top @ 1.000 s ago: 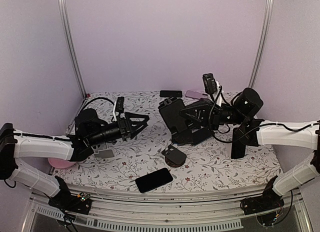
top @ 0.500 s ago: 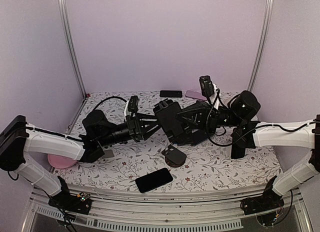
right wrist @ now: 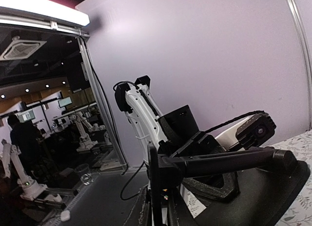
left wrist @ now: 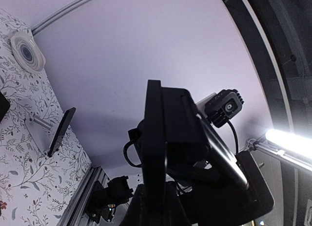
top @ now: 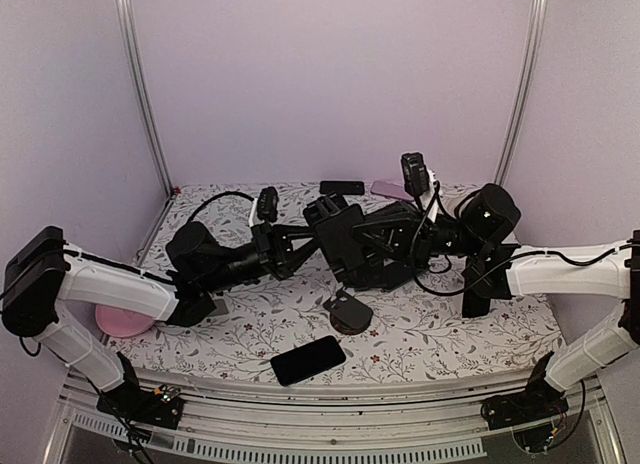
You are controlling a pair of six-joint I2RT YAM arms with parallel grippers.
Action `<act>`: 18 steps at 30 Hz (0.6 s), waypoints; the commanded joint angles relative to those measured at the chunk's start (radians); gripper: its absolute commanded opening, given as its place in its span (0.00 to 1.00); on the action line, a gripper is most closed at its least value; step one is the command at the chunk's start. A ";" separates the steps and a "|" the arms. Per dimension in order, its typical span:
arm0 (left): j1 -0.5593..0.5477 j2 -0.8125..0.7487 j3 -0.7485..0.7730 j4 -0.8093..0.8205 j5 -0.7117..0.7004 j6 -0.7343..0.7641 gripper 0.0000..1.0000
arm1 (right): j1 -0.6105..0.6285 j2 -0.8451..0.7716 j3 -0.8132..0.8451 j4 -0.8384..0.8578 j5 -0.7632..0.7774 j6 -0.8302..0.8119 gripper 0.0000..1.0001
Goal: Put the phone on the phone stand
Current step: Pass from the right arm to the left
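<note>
While my right gripper (top: 356, 252) released a black slab (top: 335, 224) aloft, my left gripper (top: 306, 246) reached its 9 o'clock, whether gripping or not unclear; lettering unreadable.

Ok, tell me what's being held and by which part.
The black phone stand is held off the table, by its flat plate. The right gripper, fingers opening, is letting go of one edge. The left gripper reaches the plate's other edge; whether it grips cannot be told.

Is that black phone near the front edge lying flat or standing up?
Flat: the phone lies on the floral table, leaning on nothing.
</note>
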 commanded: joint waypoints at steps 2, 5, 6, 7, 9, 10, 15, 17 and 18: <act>-0.022 -0.017 -0.007 0.039 -0.010 0.025 0.00 | 0.011 -0.041 -0.022 -0.101 0.116 -0.071 0.35; -0.021 -0.063 -0.023 -0.032 -0.049 0.063 0.00 | 0.011 -0.075 -0.025 -0.211 0.200 -0.117 0.60; -0.020 -0.081 -0.026 -0.066 -0.065 0.079 0.00 | 0.011 -0.090 -0.027 -0.257 0.244 -0.137 0.65; -0.020 -0.100 -0.029 -0.101 -0.082 0.096 0.00 | 0.010 -0.102 -0.029 -0.293 0.277 -0.152 0.71; -0.021 -0.141 -0.029 -0.190 -0.125 0.133 0.00 | 0.012 -0.133 -0.035 -0.359 0.348 -0.174 0.83; -0.020 -0.171 -0.024 -0.255 -0.155 0.153 0.00 | 0.012 -0.154 -0.040 -0.391 0.397 -0.183 0.90; -0.027 -0.253 0.019 -0.529 -0.291 0.261 0.00 | 0.053 -0.234 -0.048 -0.550 0.652 -0.234 0.99; -0.033 -0.267 0.041 -0.627 -0.341 0.291 0.00 | 0.091 -0.257 -0.042 -0.594 0.755 -0.249 0.99; -0.038 -0.272 0.050 -0.658 -0.371 0.303 0.00 | 0.112 -0.263 -0.035 -0.613 0.800 -0.254 0.99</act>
